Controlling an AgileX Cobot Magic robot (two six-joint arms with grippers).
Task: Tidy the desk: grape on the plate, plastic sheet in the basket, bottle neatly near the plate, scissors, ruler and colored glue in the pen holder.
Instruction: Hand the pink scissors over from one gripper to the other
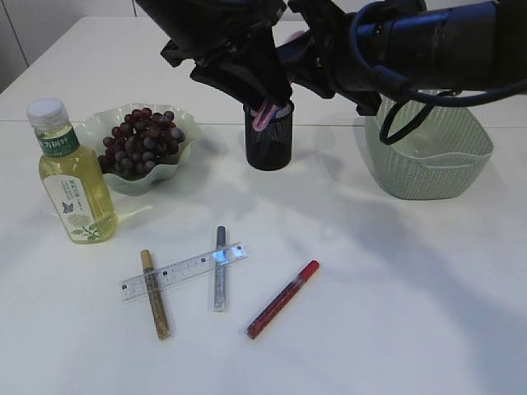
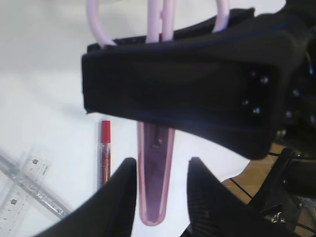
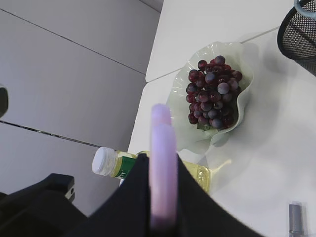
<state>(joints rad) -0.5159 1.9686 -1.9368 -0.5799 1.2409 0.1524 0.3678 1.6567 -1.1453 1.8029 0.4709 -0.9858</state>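
Pink scissors (image 2: 156, 192), black mesh pen holder (image 1: 268, 140), purple grape (image 1: 140, 141)

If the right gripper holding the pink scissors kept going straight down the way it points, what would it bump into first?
Probably the table top. The right gripper grips the pink scissors, whose tip is still in the air, well above and away from the pen holder, so they would not slide inside. Depth is hard to judge.

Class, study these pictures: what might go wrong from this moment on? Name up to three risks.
1. The scissors hang tilted high in the air, gripped by the right hand; the tip could later catch the pen holder rim and tip it over.
2. The left hand stands open around the blade end, so moving off could knock it.
3. The ruler crosses two glue pens; lifting it may drag them.
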